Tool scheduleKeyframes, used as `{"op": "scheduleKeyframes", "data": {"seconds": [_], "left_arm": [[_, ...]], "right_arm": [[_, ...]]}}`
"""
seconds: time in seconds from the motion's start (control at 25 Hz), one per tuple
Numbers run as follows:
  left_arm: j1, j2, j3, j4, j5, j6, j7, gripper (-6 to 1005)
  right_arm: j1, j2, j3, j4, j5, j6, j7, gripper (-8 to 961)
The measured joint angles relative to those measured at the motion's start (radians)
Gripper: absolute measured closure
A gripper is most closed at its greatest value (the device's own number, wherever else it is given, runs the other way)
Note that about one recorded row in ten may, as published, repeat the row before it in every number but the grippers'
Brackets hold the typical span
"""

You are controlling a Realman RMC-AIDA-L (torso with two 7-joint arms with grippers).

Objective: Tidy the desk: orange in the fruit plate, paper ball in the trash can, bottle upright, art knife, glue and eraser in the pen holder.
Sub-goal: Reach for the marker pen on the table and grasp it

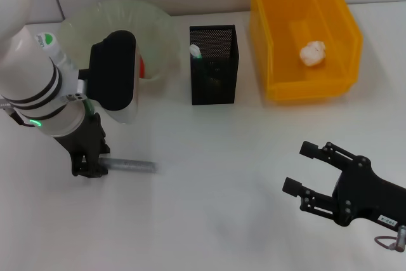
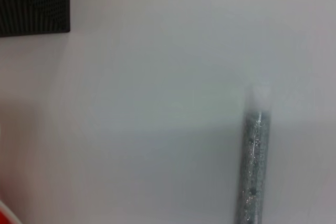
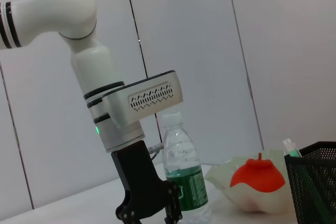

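The glue [image 1: 130, 166], a grey glittery stick, lies flat on the white desk [image 1: 216, 182]; the left wrist view shows it close up [image 2: 254, 171]. My left gripper [image 1: 87, 168] is down at the stick's left end. The orange [image 3: 257, 174] rests in the pale-green fruit plate [image 1: 114, 14]. The bottle [image 3: 184, 174] stands upright behind my left gripper [image 3: 149, 212]. The art knife [image 1: 195, 51] sticks out of the black mesh pen holder [image 1: 214, 68]. The paper ball [image 1: 312, 53] lies in the yellow trash can [image 1: 304, 30]. My right gripper [image 1: 304, 168] hovers open and empty at the front right. The eraser is out of view.
The fruit plate, pen holder and trash can line the back of the desk. My left arm covers much of the plate and the bottle in the head view. A grey wall stands behind the desk.
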Motion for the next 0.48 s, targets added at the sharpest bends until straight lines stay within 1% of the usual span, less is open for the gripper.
{"op": "scheduleKeyframes", "data": {"seconds": [0.36,0.48], "left_arm": [[-0.012,0.000,-0.008,-0.034,0.000,-0.014,0.011,722],[-0.013,0.000,-0.012,-0.034,0.001,-0.015,0.011,754]], "right_arm": [[0.000,0.000,0.000,0.002,0.000,0.002,0.010,158],[0.000,0.000,0.000,0.002,0.000,0.002,0.012,159]]}}
